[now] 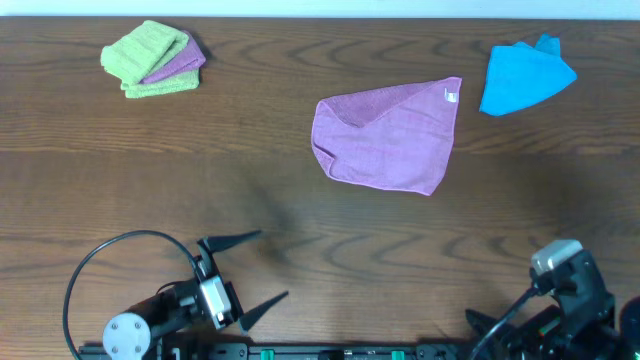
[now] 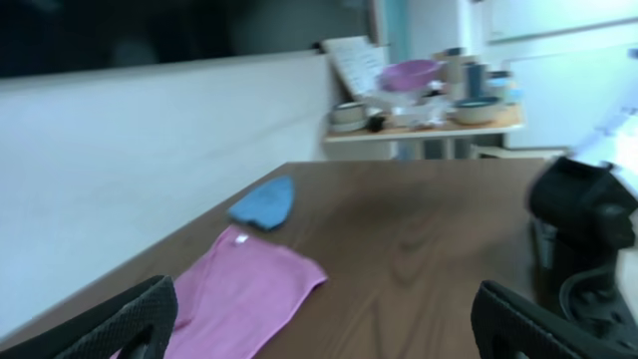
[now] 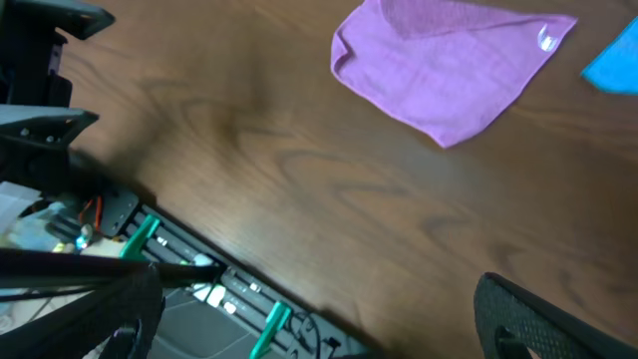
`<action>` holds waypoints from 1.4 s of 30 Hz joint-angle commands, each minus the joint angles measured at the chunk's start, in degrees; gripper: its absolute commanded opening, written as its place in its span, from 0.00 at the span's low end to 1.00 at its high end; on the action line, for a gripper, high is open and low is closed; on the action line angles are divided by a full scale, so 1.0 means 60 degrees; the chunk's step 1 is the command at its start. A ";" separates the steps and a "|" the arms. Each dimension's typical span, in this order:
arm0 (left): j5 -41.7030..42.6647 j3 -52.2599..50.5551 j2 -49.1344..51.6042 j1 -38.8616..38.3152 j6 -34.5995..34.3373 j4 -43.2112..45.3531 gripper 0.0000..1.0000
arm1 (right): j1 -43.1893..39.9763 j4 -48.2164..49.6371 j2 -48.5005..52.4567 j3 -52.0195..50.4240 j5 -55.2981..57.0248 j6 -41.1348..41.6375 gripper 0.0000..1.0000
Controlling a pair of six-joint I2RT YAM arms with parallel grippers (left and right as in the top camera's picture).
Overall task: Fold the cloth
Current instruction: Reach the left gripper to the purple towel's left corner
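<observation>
Overhead top-down, wrists oblique; cloth (image 1: 386, 140) common

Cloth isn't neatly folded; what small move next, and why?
Probably reach the left gripper to the cloth's near edge: the cloth lies unfolded but for one turned corner, and both that and the right gripper are open, clear of it.

The purple cloth (image 1: 385, 140) lies loosely folded, one corner turned over, white tag (image 1: 450, 96) up, well beyond the left fingers (image 1: 232, 241).
</observation>
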 commanded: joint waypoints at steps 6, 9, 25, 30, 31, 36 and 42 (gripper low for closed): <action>0.1876 0.0058 -0.0058 0.0047 -0.0036 0.0714 0.95 | 0.0087 -0.0171 0.0066 -0.0051 -0.0208 0.0430 0.99; 0.1832 0.0058 -0.0055 0.0033 -0.0321 0.0838 0.96 | 0.0087 -0.0171 0.0062 -0.0051 -0.0317 0.0433 0.99; -0.4987 0.0437 0.3716 -0.1304 -0.2597 0.1734 0.95 | -0.0499 -0.0044 -0.2371 -0.2368 0.1446 0.1851 0.99; -0.4896 0.2226 0.7366 -0.2386 -0.1960 0.2095 0.95 | -0.0783 0.0284 -0.2371 -0.2798 0.1406 0.1861 0.99; -0.4881 0.2769 0.8218 -0.2677 -0.1803 0.2040 0.95 | -0.0783 0.0357 -0.2371 -0.2812 0.1402 0.1861 0.99; -0.4998 0.6200 1.2254 -0.3632 -0.1027 -0.0062 0.95 | -0.0783 0.0703 -0.2371 -0.2809 0.1421 0.1861 0.99; -0.6441 1.0185 1.5584 -0.3949 0.0361 -0.3606 0.95 | -0.0780 0.1508 -0.2371 -0.2809 0.2142 0.1858 0.99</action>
